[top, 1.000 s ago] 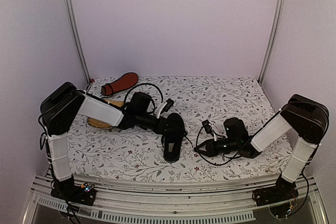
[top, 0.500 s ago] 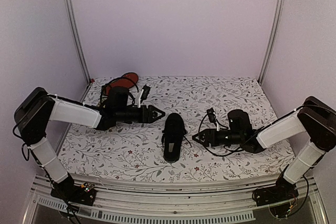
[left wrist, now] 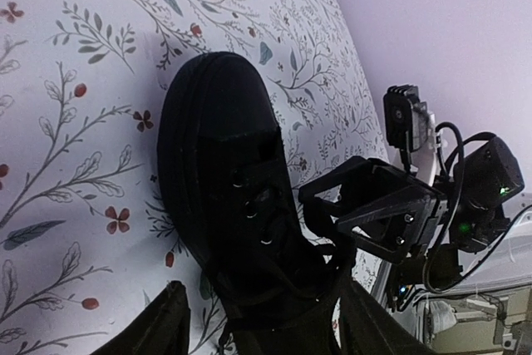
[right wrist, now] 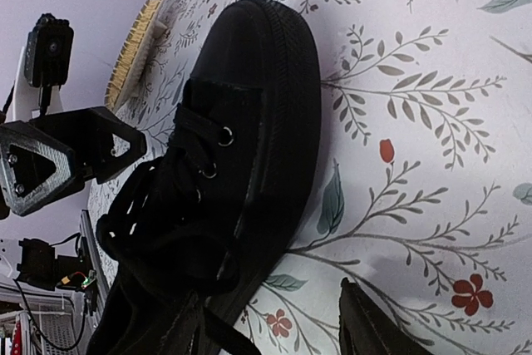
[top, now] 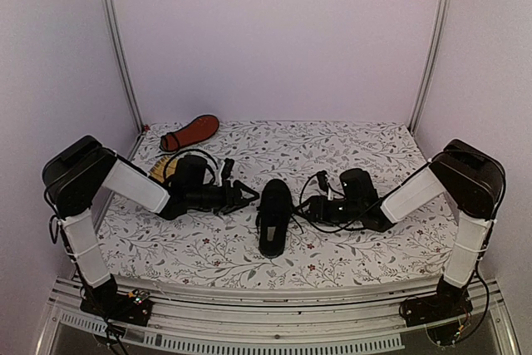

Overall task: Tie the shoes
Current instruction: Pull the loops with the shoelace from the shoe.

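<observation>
One black shoe (top: pixel 274 215) stands upright mid-table, toe toward the far wall, its thin laces lying loose over the tongue. The other shoe (top: pixel 189 133) lies sole-up at the back left, showing its reddish sole. My left gripper (top: pixel 247 194) is part open just left of the middle shoe. In the left wrist view that shoe (left wrist: pixel 224 197) reaches down between the open fingers (left wrist: pixel 158 326). My right gripper (top: pixel 303 208) is part open close to its right side. The right wrist view shows the shoe (right wrist: pixel 233 180) by one finger (right wrist: pixel 374 326), with a black lace running into the gap. Neither gripper holds anything.
A yellow woven mat (top: pixel 158 174) lies at the left, partly under my left arm, and shows in the right wrist view as a mat (right wrist: pixel 137 47). The floral cloth (top: pixel 366 155) covers the table. Walls and metal posts (top: pixel 116 47) close in the back and sides.
Both grippers were nearly shut a second ago and now stand part open. The left arm pulled back left, and is now just left of the shoe. The right arm moved left, closer to the shoe.
</observation>
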Available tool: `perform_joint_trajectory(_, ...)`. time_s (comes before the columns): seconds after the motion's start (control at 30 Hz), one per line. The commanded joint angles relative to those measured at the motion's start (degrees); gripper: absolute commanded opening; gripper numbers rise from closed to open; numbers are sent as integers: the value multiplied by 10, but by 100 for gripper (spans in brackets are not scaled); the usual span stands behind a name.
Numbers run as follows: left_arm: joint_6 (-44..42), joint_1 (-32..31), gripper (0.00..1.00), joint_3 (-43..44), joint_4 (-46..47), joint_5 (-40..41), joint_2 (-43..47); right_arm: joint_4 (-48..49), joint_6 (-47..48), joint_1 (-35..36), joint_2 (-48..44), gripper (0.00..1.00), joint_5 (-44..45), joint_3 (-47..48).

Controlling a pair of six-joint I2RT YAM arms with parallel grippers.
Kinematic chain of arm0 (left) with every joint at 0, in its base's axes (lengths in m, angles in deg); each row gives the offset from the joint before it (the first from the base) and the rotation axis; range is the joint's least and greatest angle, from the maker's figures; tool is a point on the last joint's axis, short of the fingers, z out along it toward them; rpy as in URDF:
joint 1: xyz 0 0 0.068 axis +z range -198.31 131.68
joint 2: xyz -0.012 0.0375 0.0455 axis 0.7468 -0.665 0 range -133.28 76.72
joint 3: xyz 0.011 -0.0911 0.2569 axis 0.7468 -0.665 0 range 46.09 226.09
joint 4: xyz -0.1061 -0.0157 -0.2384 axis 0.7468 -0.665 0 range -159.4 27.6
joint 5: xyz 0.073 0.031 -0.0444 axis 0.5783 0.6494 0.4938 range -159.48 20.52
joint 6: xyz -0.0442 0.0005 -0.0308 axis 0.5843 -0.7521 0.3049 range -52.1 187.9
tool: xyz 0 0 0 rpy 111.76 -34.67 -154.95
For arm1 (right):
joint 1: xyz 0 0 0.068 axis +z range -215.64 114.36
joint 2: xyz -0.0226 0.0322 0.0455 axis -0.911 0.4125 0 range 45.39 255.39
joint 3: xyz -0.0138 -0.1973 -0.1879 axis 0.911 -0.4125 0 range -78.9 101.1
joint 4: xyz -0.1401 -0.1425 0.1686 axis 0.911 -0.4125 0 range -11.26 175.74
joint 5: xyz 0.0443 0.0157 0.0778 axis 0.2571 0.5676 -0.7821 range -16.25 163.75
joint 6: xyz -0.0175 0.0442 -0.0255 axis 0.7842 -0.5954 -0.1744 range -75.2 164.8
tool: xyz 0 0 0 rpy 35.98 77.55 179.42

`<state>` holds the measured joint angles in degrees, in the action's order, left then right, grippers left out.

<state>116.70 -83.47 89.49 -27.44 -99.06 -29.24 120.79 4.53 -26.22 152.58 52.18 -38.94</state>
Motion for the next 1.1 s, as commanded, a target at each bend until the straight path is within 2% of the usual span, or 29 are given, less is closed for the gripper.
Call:
perform_joint_trajectory(0.0,28,7,60,6,39,-13,-27,20,-17,-6,27,52,-9,33)
perform_joint_trajectory(0.13,31,7,57,9,43,-20,-40,20,-18,-8,43,42,-15,45)
perform_joint_trajectory(0.57,57,0,57,21,82,-58,-92,39,0,-8,65,36,-64,65)
perform_joint_trajectory(0.77,72,-7,55,22,110,-71,-106,38,8,-9,65,22,-68,64)
perform_joint_trajectory(0.9,85,-8,41,21,139,-82,-109,38,10,-8,63,10,-67,60)
perform_joint_trajectory(1.07,91,-8,19,19,153,-84,-106,36,13,-8,48,4,-59,53)
